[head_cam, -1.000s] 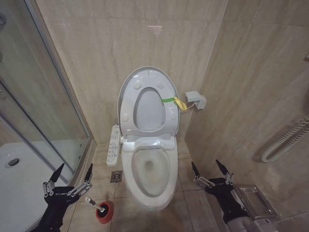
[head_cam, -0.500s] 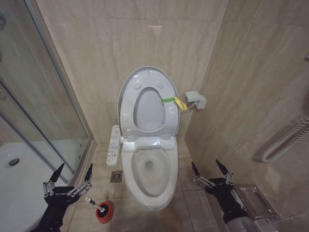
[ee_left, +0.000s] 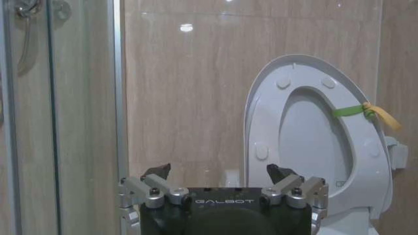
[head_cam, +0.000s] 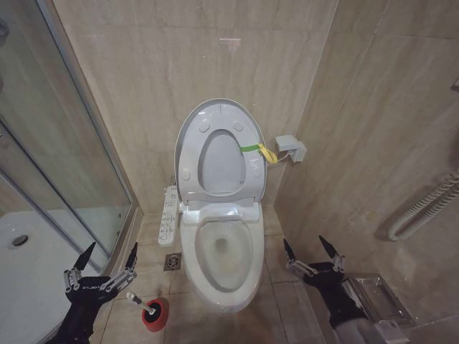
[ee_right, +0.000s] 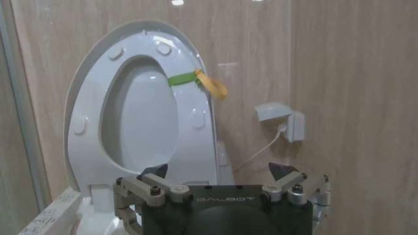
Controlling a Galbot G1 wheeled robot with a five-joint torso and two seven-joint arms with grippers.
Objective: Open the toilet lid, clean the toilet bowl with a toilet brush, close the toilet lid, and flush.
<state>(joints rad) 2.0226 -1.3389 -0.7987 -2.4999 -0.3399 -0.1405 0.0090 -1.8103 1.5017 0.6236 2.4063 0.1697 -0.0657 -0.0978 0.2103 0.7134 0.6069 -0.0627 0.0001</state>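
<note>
The toilet lid stands upright against the wall, a yellow-green strap tied at its side, above the uncovered toilet bowl. The toilet brush sits in its red holder on the floor, just beside the left gripper, whose fingers are spread and empty. The right gripper hangs beside the bowl, fingers likewise spread.

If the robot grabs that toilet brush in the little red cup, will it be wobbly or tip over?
Probably a bit tippy. The toilet brush leans sideways in its small red cup, so pulling at an angle might drag the cup along or knock it over. Its thin white stick looks stiff and light, and likely smooth, so it could slip. The open left gripper hovers just above it.
</note>
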